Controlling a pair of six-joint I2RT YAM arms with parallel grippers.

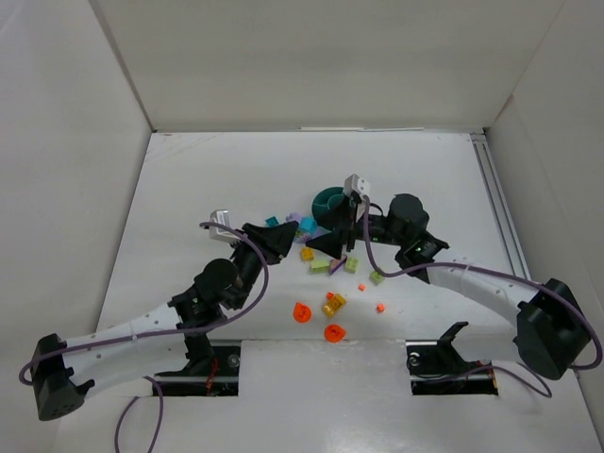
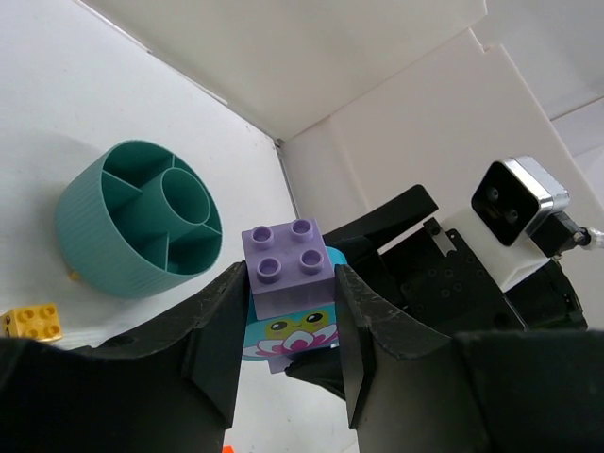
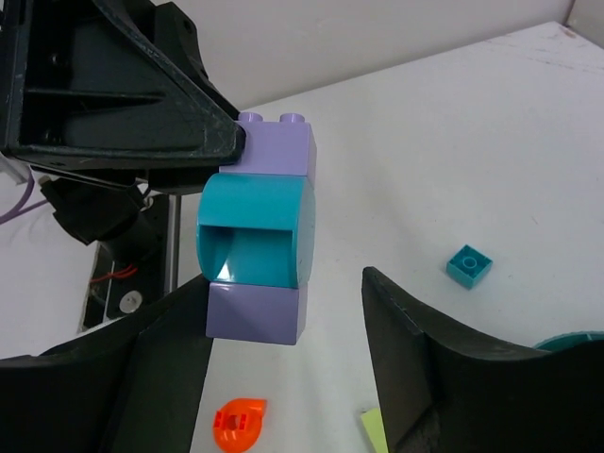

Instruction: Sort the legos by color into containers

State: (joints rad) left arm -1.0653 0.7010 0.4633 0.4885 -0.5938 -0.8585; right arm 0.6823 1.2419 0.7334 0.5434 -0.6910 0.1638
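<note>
My left gripper (image 2: 288,326) is shut on a stack of legos held above the table: a purple brick (image 2: 291,264) on a turquoise rounded piece with a printed face (image 2: 288,332). In the right wrist view the stack shows as purple (image 3: 278,149), turquoise (image 3: 255,231) and purple (image 3: 253,314). My right gripper (image 3: 283,377) is open, and the stack's lower end hangs just by its left finger (image 3: 160,377). The teal dish (image 2: 137,217) with its empty compartments stands behind, as the top view (image 1: 330,201) also shows.
Loose pieces lie on the table below both grippers: orange round ones (image 1: 302,312) (image 1: 334,332), a gold brick (image 1: 334,304), lime pieces (image 1: 320,267) (image 1: 377,276), a yellow brick (image 1: 307,253) and a small turquoise brick (image 3: 469,265). White walls enclose the table.
</note>
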